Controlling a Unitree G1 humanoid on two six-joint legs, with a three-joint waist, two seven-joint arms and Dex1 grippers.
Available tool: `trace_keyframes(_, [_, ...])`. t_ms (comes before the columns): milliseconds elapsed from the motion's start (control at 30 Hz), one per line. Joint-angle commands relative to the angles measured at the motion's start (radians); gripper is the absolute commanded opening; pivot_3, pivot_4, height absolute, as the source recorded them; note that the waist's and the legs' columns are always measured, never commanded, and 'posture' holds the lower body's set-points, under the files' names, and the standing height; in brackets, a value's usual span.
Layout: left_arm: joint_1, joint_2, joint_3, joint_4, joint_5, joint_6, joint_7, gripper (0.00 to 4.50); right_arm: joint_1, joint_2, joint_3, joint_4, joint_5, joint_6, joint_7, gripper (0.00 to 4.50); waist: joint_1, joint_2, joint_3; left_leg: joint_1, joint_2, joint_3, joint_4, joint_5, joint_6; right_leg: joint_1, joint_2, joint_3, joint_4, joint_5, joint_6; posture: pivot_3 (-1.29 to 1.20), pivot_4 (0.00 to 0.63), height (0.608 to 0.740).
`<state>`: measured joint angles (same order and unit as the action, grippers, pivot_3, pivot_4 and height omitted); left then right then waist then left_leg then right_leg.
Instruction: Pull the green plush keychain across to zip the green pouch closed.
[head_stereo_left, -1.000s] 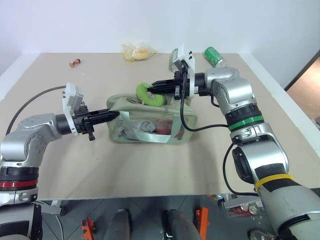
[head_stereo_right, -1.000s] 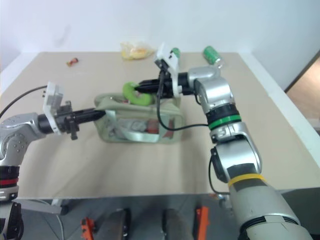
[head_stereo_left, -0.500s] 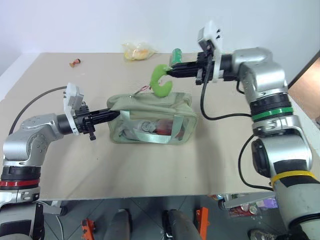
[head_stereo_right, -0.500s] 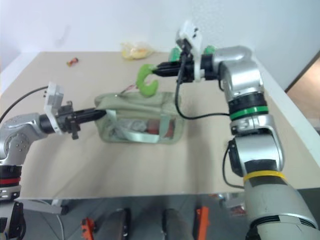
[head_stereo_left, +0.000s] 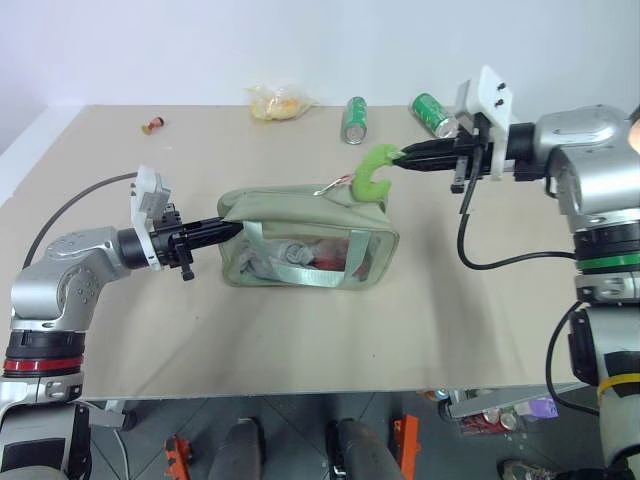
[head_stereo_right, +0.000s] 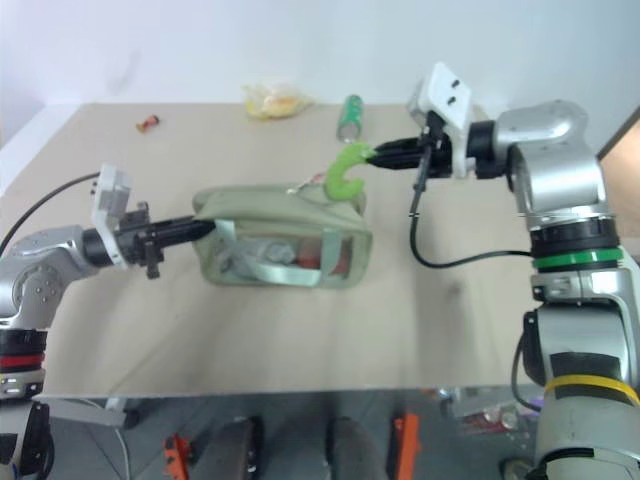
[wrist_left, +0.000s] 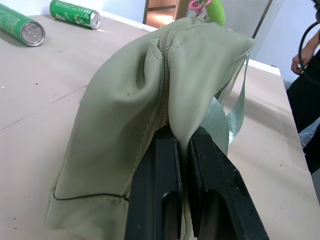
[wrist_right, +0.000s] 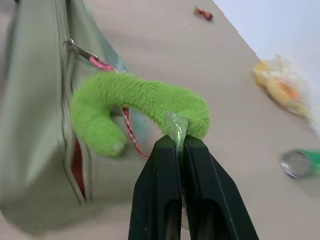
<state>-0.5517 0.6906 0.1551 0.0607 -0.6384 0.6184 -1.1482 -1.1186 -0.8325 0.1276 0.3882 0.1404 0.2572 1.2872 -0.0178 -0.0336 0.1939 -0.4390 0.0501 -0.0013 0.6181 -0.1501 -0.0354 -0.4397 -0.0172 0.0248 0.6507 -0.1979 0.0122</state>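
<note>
On the beige worktop (head_stereo_left: 300, 330) the green pouch (head_stereo_left: 305, 240) sits near the middle, lengthwise left to right. Right claw (head_stereo_left: 402, 157) is pinched together on the green plush keychain (head_stereo_left: 372, 172), gripping it by a small clear tag on its outer curve; the plush hangs as a bright lime fuzzy hook shape just above the pouch's right top end, joined to the zipper pull by a pink cord. Left claw (head_stereo_left: 230, 227) is clamped on the pouch's left top corner, fingers (wrist_left: 155, 185) pressed on the fabric either side of the zipper seam. Pouch is pale sage fabric with a clear front panel showing red and grey contents, straps across it; the zipper line is still open in a short gap near the right end. Two green cans (head_stereo_left: 354, 119) and a yellow bag (head_stereo_left: 276, 101) lie at the far edge, well apart from the pouch.
</note>
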Motion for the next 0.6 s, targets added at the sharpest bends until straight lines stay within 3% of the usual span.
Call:
trace_keyframes(33, [0.022,0.016,-0.012,-0.027,-0.003,0.022,-0.006,0.00,0.012,-0.105,-0.052,-0.028,-0.055,-0.074,-0.026,0.06,0.000,0.000,0.000,0.000,-0.001,0.000,0.000,0.000,0.000,0.000,-0.001,0.000,0.000,0.000,0.001,0.00,0.150,0.740])
trace_keyframes(267, [0.032,0.019,0.001,-0.045,-0.011,0.037,0.005,0.00,0.170,-0.188,-0.024,-0.073,-0.144,-0.169,-0.066,0.06,-0.003,0.000,0.000,0.001,-0.001,0.002,0.000,0.000,0.000,0.000,-0.002,0.001,-0.001,0.000,0.001,0.00,0.150,0.740])
trace_keyframes(433, [0.038,0.016,0.010,-0.063,-0.026,0.051,0.019,0.00,0.327,-0.154,-0.002,-0.183,-0.165,-0.149,-0.102,0.06,-0.003,0.000,0.000,0.001,-0.001,0.002,0.000,0.000,0.000,0.000,-0.002,0.001,-0.001,0.000,0.001,0.00,0.150,0.740])
trace_keyframes(600, [0.032,0.010,0.011,-0.077,-0.041,0.062,0.037,0.00,0.471,-0.028,0.072,-0.186,-0.217,-0.117,-0.195,0.06,-0.003,-0.004,-0.003,0.002,-0.001,0.001,0.000,0.000,0.000,0.002,-0.002,0.001,-0.001,0.000,0.001,0.00,0.150,0.740])
